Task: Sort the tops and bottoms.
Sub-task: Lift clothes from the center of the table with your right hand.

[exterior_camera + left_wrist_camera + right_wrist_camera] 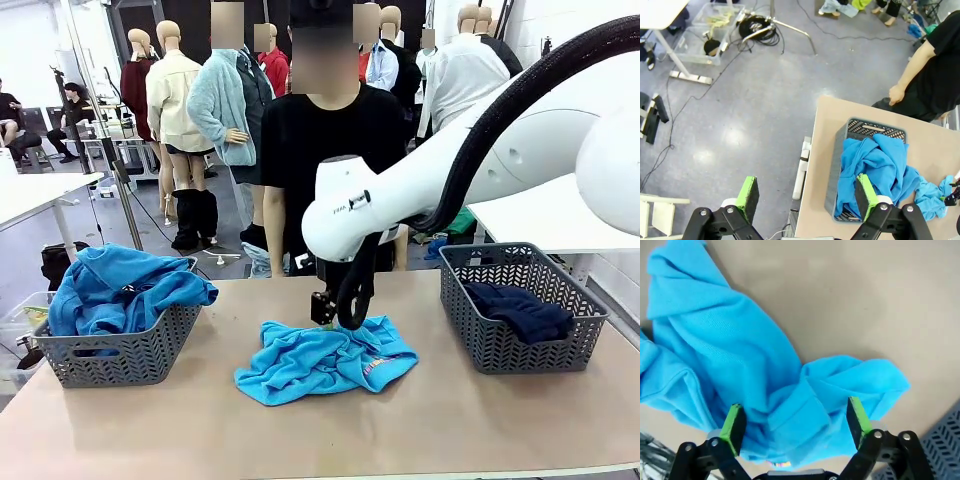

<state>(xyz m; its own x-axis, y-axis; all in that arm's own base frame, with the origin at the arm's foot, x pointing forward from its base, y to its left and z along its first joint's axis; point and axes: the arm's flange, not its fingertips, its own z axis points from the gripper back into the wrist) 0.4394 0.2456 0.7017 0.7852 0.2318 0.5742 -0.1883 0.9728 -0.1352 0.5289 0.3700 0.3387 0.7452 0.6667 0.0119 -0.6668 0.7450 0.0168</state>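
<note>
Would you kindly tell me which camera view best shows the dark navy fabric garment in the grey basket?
The front view: the dark navy fabric garment lies folded in the grey plastic basket on the robot's right side. In the right wrist view, a grey lattice corner appears, perhaps that basket; no navy fabric is visible there.

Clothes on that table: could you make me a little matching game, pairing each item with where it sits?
Things:
1. turquoise shirt
2. medium blue tops
3. dark navy garment
4. right gripper

Places:
A. in the grey basket on the picture's right
B. spread on the table in the middle
C. piled in the grey basket on the picture's left
D. open, low over the turquoise fabric

Pairs: 1-B, 2-C, 3-A, 4-D
</note>
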